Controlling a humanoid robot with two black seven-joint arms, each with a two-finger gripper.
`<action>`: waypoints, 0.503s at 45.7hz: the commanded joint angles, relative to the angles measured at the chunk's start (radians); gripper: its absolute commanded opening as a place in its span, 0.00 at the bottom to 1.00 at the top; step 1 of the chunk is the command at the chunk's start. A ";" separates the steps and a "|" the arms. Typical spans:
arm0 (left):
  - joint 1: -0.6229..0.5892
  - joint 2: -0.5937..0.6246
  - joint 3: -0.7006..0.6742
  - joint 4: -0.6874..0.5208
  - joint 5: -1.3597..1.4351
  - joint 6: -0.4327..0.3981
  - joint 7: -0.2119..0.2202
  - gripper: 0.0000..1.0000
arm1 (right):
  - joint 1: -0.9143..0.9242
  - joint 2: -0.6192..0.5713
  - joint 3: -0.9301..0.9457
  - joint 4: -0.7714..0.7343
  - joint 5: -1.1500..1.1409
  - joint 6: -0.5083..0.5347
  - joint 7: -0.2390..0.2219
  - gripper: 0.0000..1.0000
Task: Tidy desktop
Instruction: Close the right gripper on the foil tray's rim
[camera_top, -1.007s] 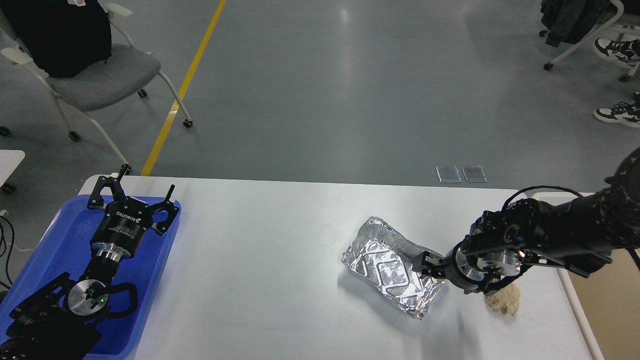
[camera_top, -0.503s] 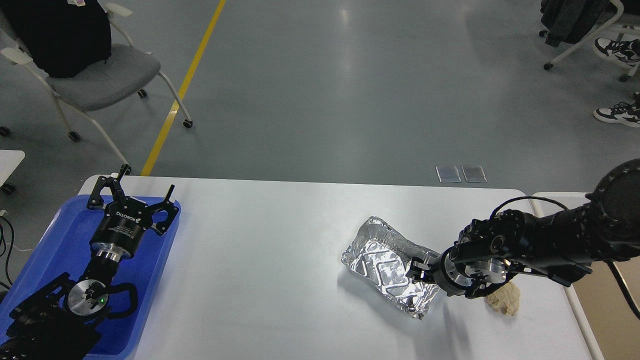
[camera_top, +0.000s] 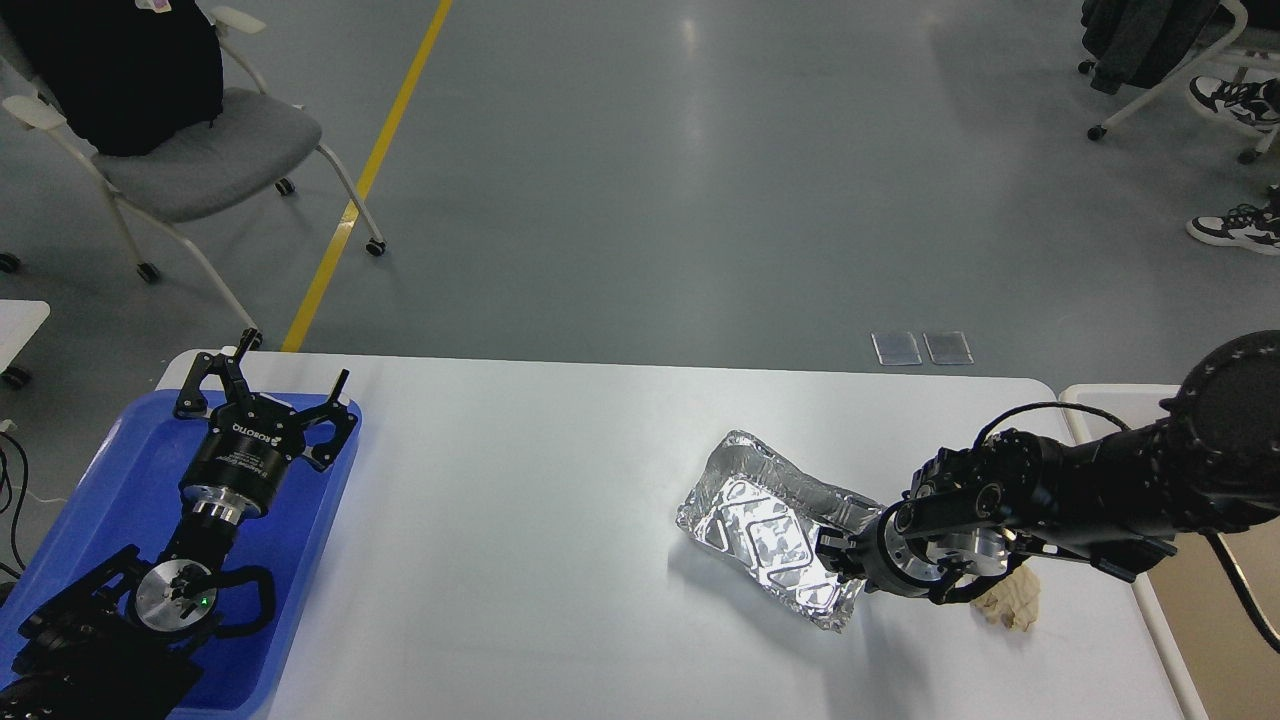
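The white desktop (camera_top: 520, 500) fills the lower view. A crumpled silver foil tray (camera_top: 765, 525) lies on it right of centre. My right gripper (camera_top: 838, 556) comes in from the right, low over the desktop. Its dark fingers are closed on the foil tray's right rim. A crumpled beige paper wad (camera_top: 1012, 603) lies on the desktop just under and behind the right wrist. My left gripper (camera_top: 268, 390) is open and empty, its fingers spread wide over the far end of the blue tray (camera_top: 130, 450) at the left.
A beige white-rimmed bin (camera_top: 1085, 392) stands against the desktop's right edge, partly hidden by my right arm. A grey chair (camera_top: 200, 150) stands on the floor beyond the far left corner. A yellow line (camera_top: 370, 170) runs across the floor.
My right gripper has moved left and down onto the foil tray's right rim. The tray has shifted slightly to the left and turned. The left arm has not moved.
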 joint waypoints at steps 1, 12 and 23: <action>0.000 0.000 0.000 0.000 0.000 0.001 0.000 0.99 | -0.008 0.008 0.002 -0.001 -0.003 -0.026 0.002 0.00; 0.000 0.000 0.000 0.000 0.000 0.001 0.000 0.99 | -0.006 0.006 0.003 0.000 -0.003 -0.037 0.004 0.00; -0.001 0.000 0.000 0.000 0.000 0.000 0.002 0.99 | 0.040 -0.014 0.008 0.028 -0.006 -0.025 0.004 0.00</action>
